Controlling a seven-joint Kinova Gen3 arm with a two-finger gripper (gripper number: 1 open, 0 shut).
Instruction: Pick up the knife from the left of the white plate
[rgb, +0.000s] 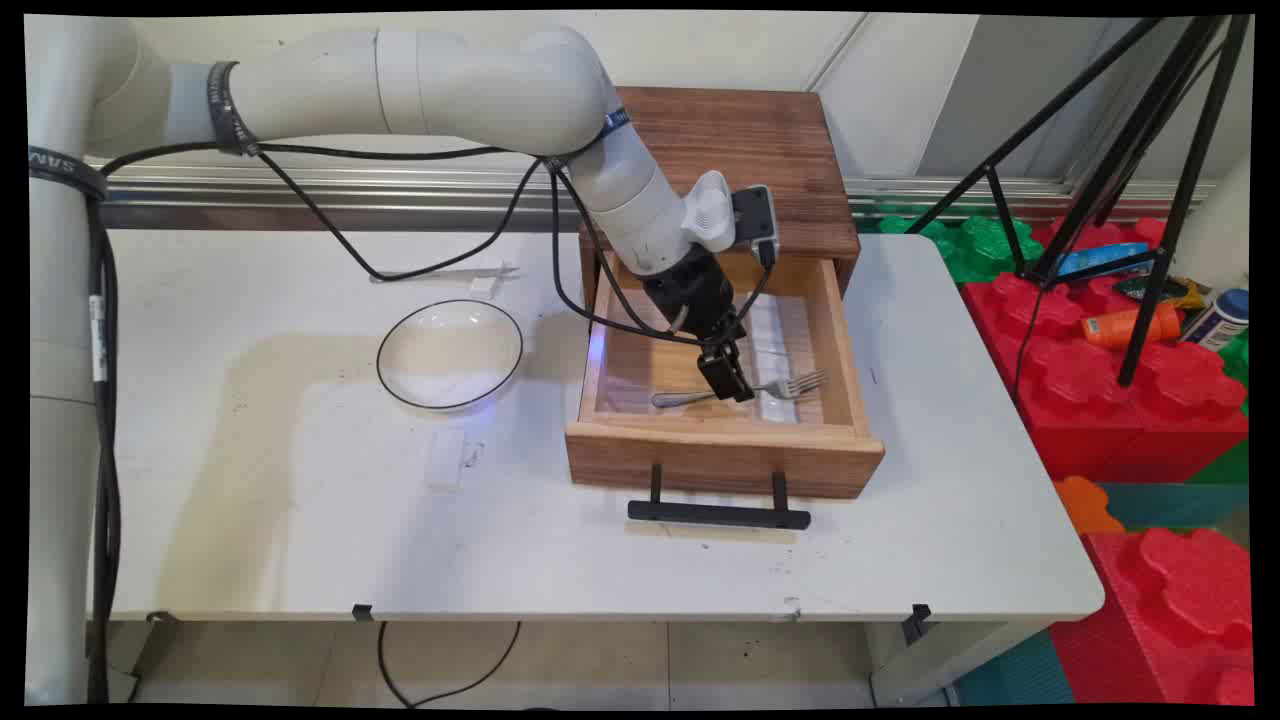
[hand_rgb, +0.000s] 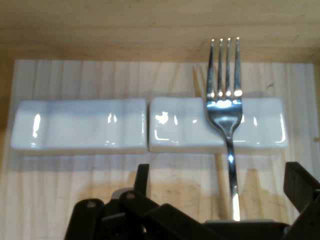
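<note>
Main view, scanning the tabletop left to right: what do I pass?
Glass bowl → small white block in line with the bowl's centre, nearer the camera → open wooden drawer, with the claw over the fork inside it.

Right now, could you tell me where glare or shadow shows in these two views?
Hand view: bright glints on the fork and both white rests; main view: the arm casts a soft shadow on the table left of the glass bowl.
</note>
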